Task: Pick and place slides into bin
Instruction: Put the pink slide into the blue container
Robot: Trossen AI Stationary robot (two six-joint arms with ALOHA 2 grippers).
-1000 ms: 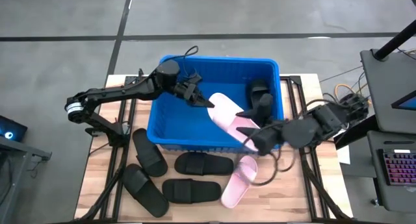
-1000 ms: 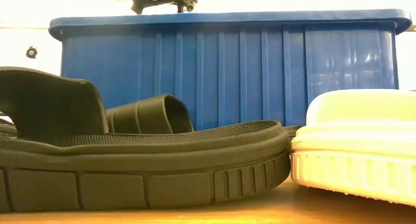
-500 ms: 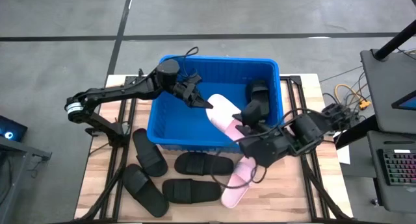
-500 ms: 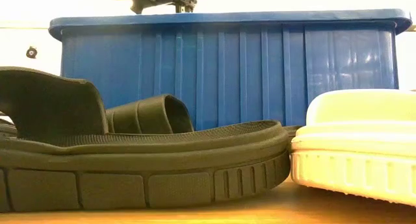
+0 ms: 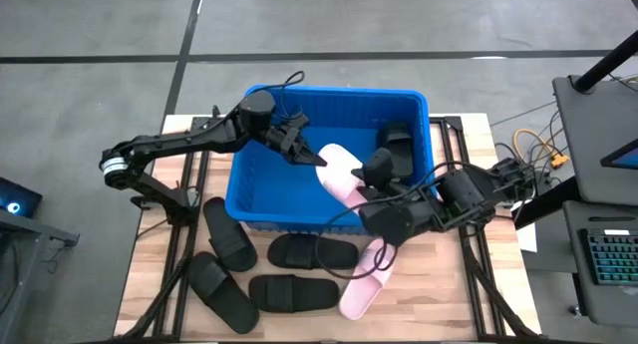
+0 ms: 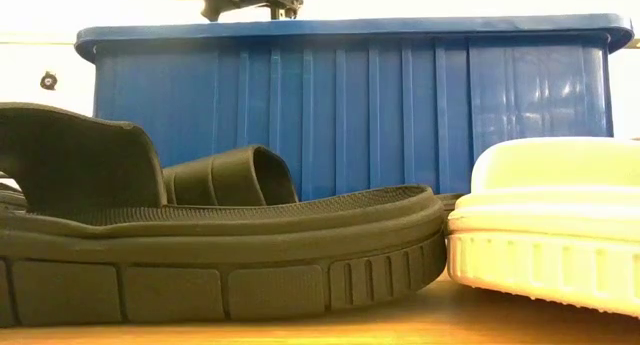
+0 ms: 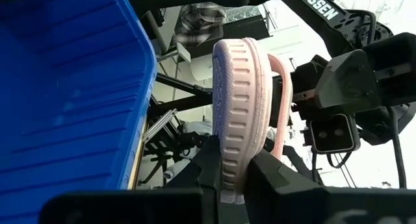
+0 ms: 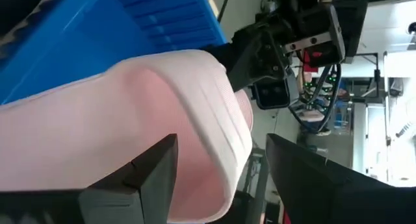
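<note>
High view: a pink slide (image 5: pixel 341 172) is being held over the blue bin (image 5: pixel 264 196) by the left gripper (image 5: pixel 302 153), which is reaching in from the bin's left side. The right gripper (image 5: pixel 374 212) is being positioned at the bin's front right rim, just beside the same pink slide. A black slide (image 5: pixel 397 150) is lying inside the bin at its right end. A second pink slide (image 5: pixel 365 278) is lying on the table (image 5: pixel 439 294) in front of the bin, right of centre. Four black slides (image 5: pixel 313 252) are lying on the table in front of the bin, toward the left.

Low view: the bin's ribbed front wall is being seen behind a black slide's sole (image 6: pixel 220 260) and the pale slide's edge (image 6: pixel 545 230); the two are touching or nearly so.

Left wrist view: the pink slide (image 7: pixel 239 113) is being clamped edge-on between the left fingers (image 7: pixel 276 178), sole ribs facing the camera, beside the bin wall (image 7: pixel 65 87).

Right wrist view: the pink slide's strap (image 8: pixel 195 100) is being framed between the right fingers (image 8: pixel 146 175), which are spread apart; whether they are touching it cannot be told.
</note>
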